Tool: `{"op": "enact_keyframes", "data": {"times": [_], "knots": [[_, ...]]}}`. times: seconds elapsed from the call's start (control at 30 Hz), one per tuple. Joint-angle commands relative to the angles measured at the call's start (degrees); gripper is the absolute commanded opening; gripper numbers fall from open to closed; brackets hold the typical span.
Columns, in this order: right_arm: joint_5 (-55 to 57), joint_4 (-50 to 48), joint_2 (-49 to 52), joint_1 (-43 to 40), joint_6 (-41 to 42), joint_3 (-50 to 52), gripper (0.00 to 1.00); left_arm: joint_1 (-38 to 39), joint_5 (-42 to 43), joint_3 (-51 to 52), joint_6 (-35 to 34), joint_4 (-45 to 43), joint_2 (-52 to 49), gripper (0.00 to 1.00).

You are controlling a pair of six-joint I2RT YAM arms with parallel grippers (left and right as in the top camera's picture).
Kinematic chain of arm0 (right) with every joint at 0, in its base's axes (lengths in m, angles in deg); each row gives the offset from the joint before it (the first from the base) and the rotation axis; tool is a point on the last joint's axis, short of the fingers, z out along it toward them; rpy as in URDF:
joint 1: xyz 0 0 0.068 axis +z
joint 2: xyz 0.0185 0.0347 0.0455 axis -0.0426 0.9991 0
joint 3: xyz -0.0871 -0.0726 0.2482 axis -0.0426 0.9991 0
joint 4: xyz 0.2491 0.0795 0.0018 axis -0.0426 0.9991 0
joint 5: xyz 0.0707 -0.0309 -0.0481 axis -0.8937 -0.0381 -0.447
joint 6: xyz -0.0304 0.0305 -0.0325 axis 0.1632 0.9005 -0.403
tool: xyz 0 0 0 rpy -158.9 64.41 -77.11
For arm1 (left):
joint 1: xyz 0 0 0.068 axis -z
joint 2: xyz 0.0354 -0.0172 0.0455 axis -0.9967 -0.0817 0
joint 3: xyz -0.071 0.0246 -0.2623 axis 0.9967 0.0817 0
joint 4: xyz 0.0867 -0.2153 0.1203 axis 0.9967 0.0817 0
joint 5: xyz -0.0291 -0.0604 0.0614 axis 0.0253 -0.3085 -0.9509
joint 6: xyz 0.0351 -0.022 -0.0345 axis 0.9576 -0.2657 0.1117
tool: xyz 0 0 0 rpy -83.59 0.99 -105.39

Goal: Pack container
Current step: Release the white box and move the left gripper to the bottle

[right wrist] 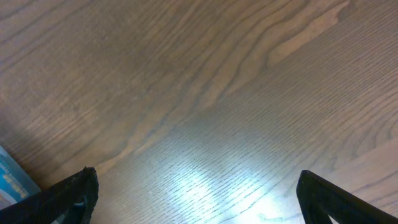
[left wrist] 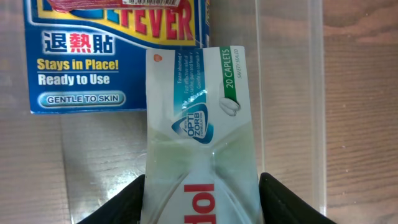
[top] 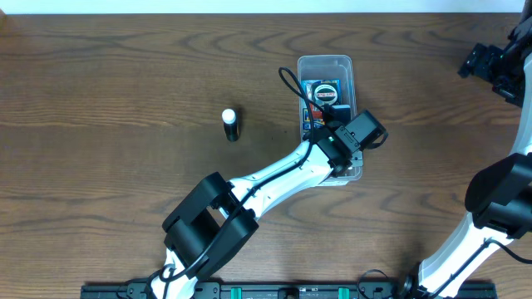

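The clear plastic container (top: 326, 63) lies on the wooden table right of centre. My left gripper (top: 337, 124) is inside it, shut on a white and green caplet box (left wrist: 200, 124); both fingers press its sides well above the container floor (left wrist: 286, 112). A blue fever patch box (left wrist: 112, 56) lies in the container beyond the caplet box, and shows in the overhead view (top: 324, 90). My right gripper (right wrist: 199, 193) is open and empty over bare table, at the far right edge of the overhead view (top: 490, 66).
A small black bottle with a white cap (top: 230, 124) stands on the table left of the container. A black cable (top: 291, 83) loops beside the container's left wall. A blue edge (right wrist: 12, 177) shows at the lower left of the right wrist view.
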State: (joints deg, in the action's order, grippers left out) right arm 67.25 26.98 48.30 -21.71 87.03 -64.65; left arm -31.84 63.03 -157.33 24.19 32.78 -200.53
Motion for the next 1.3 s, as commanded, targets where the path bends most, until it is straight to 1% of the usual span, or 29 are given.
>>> {"op": "enact_keyframes", "data": {"times": [0.0,0.07,0.37,0.53,0.67,0.8,1.0,1.17,1.27], "knots": [[0.02,0.07,0.28,-0.17,-0.24,-0.24,0.99,0.28,0.87,-0.35,-0.44,-0.17,0.17,0.60],[0.02,0.09,0.28,-0.17,-0.26,-0.26,0.99,0.28,0.87,-0.35,-0.42,0.00,0.17,0.63],[0.02,0.09,0.28,-0.17,-0.24,-0.24,0.99,0.28,0.87,-0.37,0.11,1.07,0.22,0.63],[0.02,0.07,0.28,-0.17,-0.24,-0.24,0.99,-0.13,0.87,-0.52,5.05,1.14,2.36,0.63],[0.02,0.09,0.28,-0.17,-0.26,-0.24,0.99,-1.88,0.63,-1.49,10.21,3.06,6.93,0.63],[0.02,0.07,0.28,-0.17,-0.24,-0.24,0.99,-5.57,0.59,-3.45,17.31,9.20,13.31,0.63],[0.02,0.09,0.28,-0.17,-0.26,-0.26,0.99,-14.86,0.00,-3.69,25.49,18.10,23.41,0.64],[0.02,0.07,0.28,-0.17,-0.24,-0.24,0.99,-25.33,-0.83,-3.69,25.97,22.71,25.97,0.64],[0.02,0.07,0.28,-0.17,-0.24,-0.24,0.99,-29.79,-0.81,-3.39,28.81,24.41,24.76,0.64]]}}
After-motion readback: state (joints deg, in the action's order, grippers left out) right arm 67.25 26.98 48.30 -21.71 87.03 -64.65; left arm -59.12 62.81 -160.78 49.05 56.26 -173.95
